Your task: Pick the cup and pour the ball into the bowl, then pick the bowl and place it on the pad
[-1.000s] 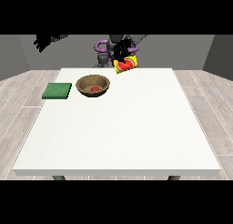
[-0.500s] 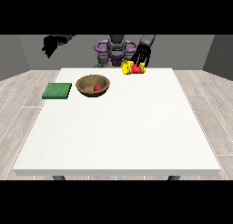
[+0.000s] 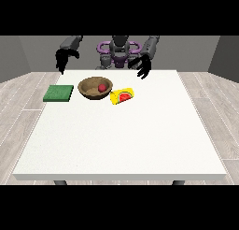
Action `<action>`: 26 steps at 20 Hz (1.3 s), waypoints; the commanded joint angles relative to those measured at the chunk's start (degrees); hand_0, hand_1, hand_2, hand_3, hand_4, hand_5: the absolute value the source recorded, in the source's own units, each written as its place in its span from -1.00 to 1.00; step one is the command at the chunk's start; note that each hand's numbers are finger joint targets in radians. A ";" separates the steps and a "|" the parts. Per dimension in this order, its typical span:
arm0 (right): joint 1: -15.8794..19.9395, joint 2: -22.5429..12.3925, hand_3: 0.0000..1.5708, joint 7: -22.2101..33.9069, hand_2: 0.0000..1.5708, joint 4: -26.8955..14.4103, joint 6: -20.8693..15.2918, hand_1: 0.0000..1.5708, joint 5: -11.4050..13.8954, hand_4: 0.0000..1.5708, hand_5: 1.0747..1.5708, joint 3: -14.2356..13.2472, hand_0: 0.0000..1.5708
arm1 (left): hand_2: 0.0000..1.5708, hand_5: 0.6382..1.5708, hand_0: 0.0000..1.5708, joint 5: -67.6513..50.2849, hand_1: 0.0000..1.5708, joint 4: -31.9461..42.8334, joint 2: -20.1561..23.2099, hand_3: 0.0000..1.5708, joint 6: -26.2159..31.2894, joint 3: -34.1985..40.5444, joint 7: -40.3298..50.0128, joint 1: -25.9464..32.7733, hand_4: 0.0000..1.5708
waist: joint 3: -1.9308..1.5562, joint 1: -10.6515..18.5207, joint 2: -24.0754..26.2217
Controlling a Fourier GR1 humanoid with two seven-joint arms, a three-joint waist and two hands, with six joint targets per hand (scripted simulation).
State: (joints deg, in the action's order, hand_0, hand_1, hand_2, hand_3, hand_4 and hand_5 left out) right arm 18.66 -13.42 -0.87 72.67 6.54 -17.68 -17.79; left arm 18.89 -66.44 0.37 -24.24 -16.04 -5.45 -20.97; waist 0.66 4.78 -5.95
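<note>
Robot hand at view's right (image 3: 143, 67): up off the worktop (image 3: 121, 140) near its far edge, approx 1 o'clock from the cup, fingers hanging relaxed, released, nothing held. Well apart from cup and bowl.

Robot hand at view's left (image 3: 63, 60): raised past the worktop's far-left corner, approx 12 o'clock from the pad, fingers drooping down, also released, holding nothing.

Yellow cup (image 3: 122, 96) w/ red watermelon-slice print: lying on its side on the worktop, just beside the bowl at approx 4 o'clock from it; touching or not, cannot tell.

Wooden bowl (image 3: 88, 89): upright on the worktop, left of centre toward far edge. Red ball (image 3: 101, 88) inside, on the right part of the bowl's floor.

Green square pad (image 3: 59, 93): flat on the worktop at 9 o'clock from the bowl, near but apart, by the left edge. Nothing on top of it.

Robot torso (image 3: 119, 51) w/ purple rings at 12 o'clock, behind the worktop, between the two arms.
</note>
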 commanded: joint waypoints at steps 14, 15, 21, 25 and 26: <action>3.89 3.22 -1.00 -18.68 -1.00 -24.23 -2.37 -1.00 5.09 -0.46 1.00 0.61 -1.00 | -1.00 0.71 -1.00 -12.11 -1.00 -9.94 1.28 -1.00 12.91 2.29 -12.44 9.94 0.19 | -0.69 3.21 -2.02; 4.53 4.89 -1.00 -16.76 -1.00 -24.10 -3.52 -1.00 5.24 -0.48 1.00 1.96 -1.00 | -1.00 0.71 -1.00 -12.36 -1.00 -8.85 1.61 -1.00 13.61 3.02 -13.03 10.04 0.20 | -0.68 2.62 -1.17; 3.84 1.66 -1.00 -28.55 -1.00 -35.18 0.76 -1.00 5.36 -0.57 1.00 -0.74 -1.00 | -1.00 0.70 -1.00 -12.30 -1.00 -17.78 3.85 -1.00 16.49 3.38 -6.87 10.37 0.21 | -0.71 4.15 -2.91; 4.20 4.71 -1.00 -31.97 -1.00 -38.97 -0.82 -1.00 6.38 -0.55 1.00 0.62 -1.00 | -1.00 0.69 -1.00 -9.93 -1.00 -17.79 2.01 -1.00 14.71 2.50 -8.57 11.09 0.22 | -0.70 3.00 -3.11; 7.69 1.82 -1.00 -29.24 -1.00 -40.55 0.53 -1.00 5.47 -0.55 1.00 -0.17 -1.00 | -1.00 0.69 -1.00 -10.50 -1.00 -16.64 2.36 -1.00 15.90 3.98 -7.17 9.62 0.22 | -0.70 2.65 -4.07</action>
State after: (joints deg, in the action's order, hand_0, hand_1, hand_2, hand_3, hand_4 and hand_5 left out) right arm 23.63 -10.41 -29.19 36.94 6.15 -12.10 -17.84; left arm 8.25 -82.71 2.47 -9.41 -13.64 -14.16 -10.43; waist 0.08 8.30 -9.32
